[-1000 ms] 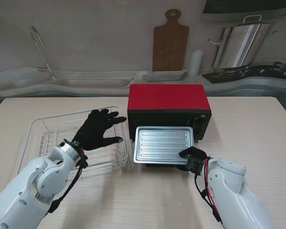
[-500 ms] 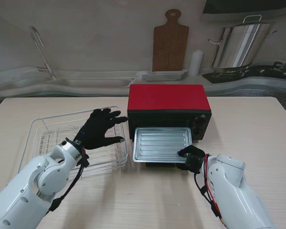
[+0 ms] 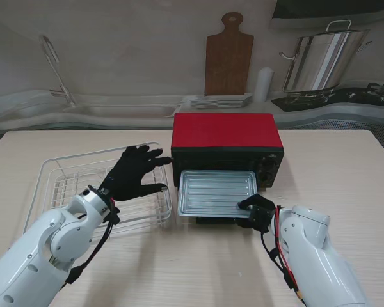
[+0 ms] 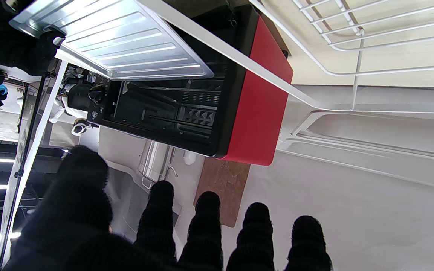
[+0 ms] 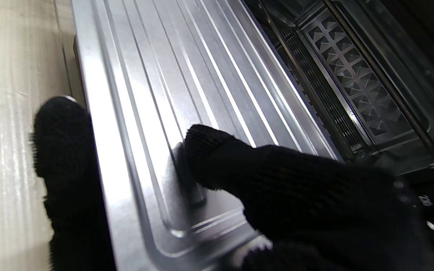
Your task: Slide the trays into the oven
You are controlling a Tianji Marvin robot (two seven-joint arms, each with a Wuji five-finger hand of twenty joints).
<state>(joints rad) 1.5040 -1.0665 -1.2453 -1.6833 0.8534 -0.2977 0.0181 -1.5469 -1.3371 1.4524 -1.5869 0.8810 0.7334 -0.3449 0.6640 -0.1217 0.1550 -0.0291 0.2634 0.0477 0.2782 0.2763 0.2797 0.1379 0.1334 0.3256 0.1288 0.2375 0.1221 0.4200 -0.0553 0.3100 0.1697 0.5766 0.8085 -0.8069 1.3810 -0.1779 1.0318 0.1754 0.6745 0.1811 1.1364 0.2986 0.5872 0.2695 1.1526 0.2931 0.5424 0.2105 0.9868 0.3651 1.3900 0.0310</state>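
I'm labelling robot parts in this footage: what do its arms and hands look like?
Both arms are smooth, glossy white shells with rounded joints. The left hand and right hand are five-fingered and covered in black knit gloves. Black cable runs along the left forearm; red and black cables hang at the right wrist. Small coloured marks sit at the left wrist.

A white wire rack (image 3: 83, 185) is seen on the worktop (image 3: 345, 173); behind, a wooden board (image 3: 228, 56), a steel pot (image 3: 320, 61) and what may be stacked plates (image 3: 221, 101).
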